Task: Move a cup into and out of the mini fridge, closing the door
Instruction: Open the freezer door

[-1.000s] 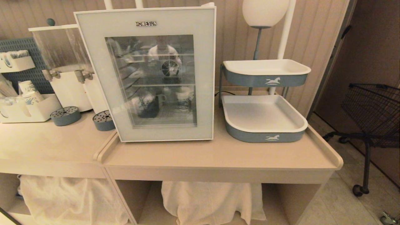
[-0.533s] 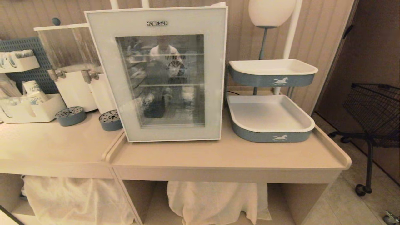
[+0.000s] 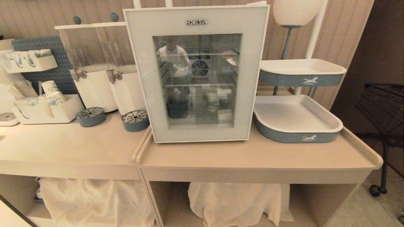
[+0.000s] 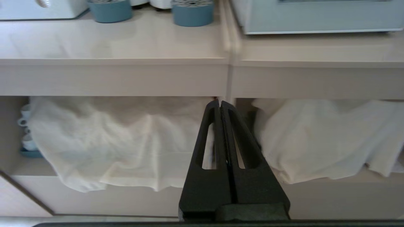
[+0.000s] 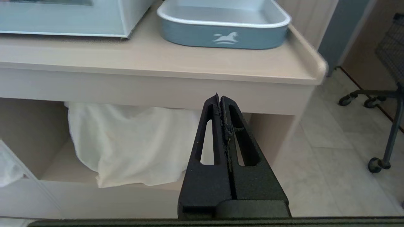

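The white mini fridge (image 3: 199, 83) stands on the right counter with its door (image 3: 143, 82) shut; the door's pale frame carries HOMESUN lettering. Behind the glass, among reflections, a pale cup (image 3: 213, 102) shows dimly on the fridge floor beside a dark object (image 3: 176, 108). Neither arm appears in the head view. My left gripper (image 4: 220, 102) is shut and empty below the counter edge, in front of white cloth. My right gripper (image 5: 220, 97) is shut and empty too, under the right counter's front edge.
Right of the fridge stands a two-tier blue and white tray (image 3: 298, 134). To the left are two drink dispensers (image 3: 94, 63), two round drip cups (image 3: 135, 120) and an organiser with stacked paper cups (image 3: 50, 90). A black wire cart (image 3: 383, 107) stands at the far right.
The whole head picture has shifted to the right, so the camera has moved; the fridge now sits near the middle. Nothing on the counters has moved.
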You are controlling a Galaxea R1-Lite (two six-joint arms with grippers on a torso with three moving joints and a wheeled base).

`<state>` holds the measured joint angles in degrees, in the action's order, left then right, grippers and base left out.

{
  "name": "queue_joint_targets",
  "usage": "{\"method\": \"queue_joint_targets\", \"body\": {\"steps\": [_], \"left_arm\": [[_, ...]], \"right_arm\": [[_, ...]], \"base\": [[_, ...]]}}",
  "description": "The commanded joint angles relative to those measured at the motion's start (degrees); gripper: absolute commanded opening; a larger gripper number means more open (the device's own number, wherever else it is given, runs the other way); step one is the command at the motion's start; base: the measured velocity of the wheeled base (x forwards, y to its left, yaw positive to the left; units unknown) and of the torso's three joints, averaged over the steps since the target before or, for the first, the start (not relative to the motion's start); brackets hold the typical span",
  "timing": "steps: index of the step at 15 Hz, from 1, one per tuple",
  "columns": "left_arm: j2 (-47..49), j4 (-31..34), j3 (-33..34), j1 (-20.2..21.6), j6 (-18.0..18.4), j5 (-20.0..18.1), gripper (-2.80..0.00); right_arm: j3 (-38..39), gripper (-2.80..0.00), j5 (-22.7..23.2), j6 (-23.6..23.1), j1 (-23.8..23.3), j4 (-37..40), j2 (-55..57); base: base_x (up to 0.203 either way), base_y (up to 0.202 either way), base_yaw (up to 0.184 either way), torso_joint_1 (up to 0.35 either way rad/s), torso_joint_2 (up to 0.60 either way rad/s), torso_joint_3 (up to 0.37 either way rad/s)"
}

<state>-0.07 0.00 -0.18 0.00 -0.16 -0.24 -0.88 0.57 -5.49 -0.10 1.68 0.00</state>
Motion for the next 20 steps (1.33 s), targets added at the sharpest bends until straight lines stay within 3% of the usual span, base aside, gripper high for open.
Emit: {"method": "queue_joint_targets", "body": {"steps": [1, 6, 16, 20], "left_arm": [[0.0, 0.0, 0.0, 0.0, 0.0, 0.0, -2.80], [0.0, 0.0, 0.0, 0.0, 0.0, 0.0, -2.80], [0.0, 0.0, 0.0, 0.0, 0.1, 0.0, -2.80], [0.0, 0.0, 0.0, 0.0, 0.1, 0.0, -2.80]], "right_arm": [[0.0, -2.80, 0.0, -0.1, 0.0, 0.0, -0.1], [0.0, -2.80, 0.0, 0.3, 0.0, 0.1, 0.0], [0.0, -2.80, 0.0, 0.8, 0.0, 0.0, 0.0], [0.0, -2.80, 0.0, 1.1, 0.0, 0.0, 0.0]], "base": [[0.000, 0.190, 0.000, 0.005, 0.01, -0.001], [0.000, 0.147, -0.001, 0.005, 0.00, 0.002], [0.000, 0.000, 0.000, 0.000, 0.00, 0.000], [0.161, 0.000, 0.000, 0.003, 0.00, 0.003]]}}
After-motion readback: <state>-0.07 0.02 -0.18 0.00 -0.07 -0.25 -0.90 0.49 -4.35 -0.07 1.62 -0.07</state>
